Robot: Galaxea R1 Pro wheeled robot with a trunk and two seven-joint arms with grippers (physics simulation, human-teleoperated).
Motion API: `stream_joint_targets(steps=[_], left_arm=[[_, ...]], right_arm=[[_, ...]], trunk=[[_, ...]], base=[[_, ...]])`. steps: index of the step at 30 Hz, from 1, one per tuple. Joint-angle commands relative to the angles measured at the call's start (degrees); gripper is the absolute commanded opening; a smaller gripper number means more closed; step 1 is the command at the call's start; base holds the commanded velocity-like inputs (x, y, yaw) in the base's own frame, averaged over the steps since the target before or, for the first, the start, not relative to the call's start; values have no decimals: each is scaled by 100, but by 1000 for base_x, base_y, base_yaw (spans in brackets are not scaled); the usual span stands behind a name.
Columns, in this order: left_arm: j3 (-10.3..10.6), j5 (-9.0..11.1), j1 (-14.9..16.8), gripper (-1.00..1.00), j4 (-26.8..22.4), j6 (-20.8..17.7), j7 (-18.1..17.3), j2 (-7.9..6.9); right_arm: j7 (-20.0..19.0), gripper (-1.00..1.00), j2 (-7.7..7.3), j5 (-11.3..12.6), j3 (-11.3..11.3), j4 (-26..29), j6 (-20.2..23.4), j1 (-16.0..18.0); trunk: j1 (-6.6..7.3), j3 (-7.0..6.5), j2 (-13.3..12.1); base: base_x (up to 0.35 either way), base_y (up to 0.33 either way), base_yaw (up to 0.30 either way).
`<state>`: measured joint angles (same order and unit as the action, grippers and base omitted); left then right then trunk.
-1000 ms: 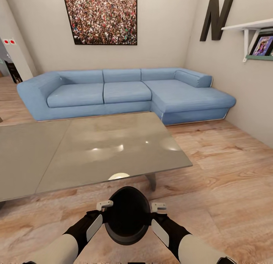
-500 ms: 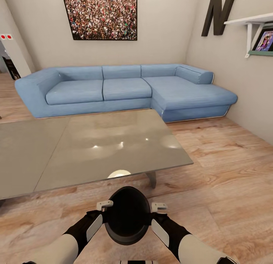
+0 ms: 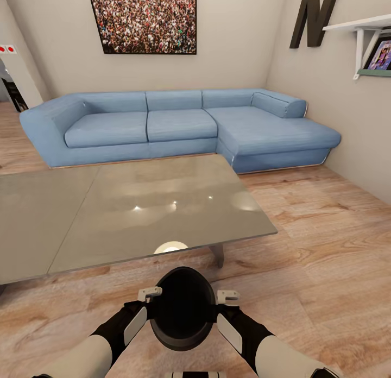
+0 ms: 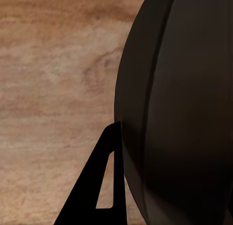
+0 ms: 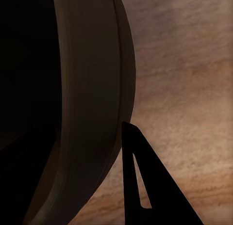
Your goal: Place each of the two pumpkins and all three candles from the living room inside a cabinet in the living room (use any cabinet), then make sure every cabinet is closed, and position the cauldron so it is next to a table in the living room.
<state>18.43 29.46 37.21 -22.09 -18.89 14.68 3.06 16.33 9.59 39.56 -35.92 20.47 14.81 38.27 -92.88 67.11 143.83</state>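
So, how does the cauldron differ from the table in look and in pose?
The cauldron is matte black and rounded; the table is grey, flat and glossy with light spots. The cauldron is held off the floor between the left gripper and the right gripper; the table stands on the wooden floor. Both are plain and one-coloured.

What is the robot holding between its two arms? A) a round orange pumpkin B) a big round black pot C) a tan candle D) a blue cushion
B: the big round matte black cauldron sits between the left gripper and the right gripper, just in front of the grey glass-topped table.
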Motion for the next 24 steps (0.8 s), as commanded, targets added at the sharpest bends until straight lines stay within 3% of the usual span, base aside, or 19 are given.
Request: stream_joint_targets(steps=[1, 17, 18, 22, 23, 24], left_arm=[[38, 16, 4, -100, -6, -25, 52, -4], [38, 16, 2, -100, -6, -27, 51, -4], [38, 16, 2, -100, -6, -26, 52, -5], [30, 16, 3, -100, -6, -27, 58, -5], [26, 16, 1, 100, -6, -27, 59, -6], [23, 16, 2, 100, -6, -27, 61, -5]], right_arm=[[45, -100, -1, 119, -113, 36, 5, 5], [45, -100, -1, 122, -108, 36, 4, 5], [45, 100, -1, 122, -108, 36, 4, 5], [55, 100, -1, 122, -110, 36, 4, 5], [52, 100, -1, 122, -110, 36, 4, 5], [49, 100, 0, 122, -110, 36, 6, 5]], trunk=[[2, 5, 2], [-9, 93, 8], [-9, 93, 8], [-9, 93, 8], [-9, 93, 8], [-9, 93, 8]], base=[[0, 0, 0], [0, 0, 0], [0, 0, 0], [0, 0, 0], [0, 0, 0], [0, 0, 0]])
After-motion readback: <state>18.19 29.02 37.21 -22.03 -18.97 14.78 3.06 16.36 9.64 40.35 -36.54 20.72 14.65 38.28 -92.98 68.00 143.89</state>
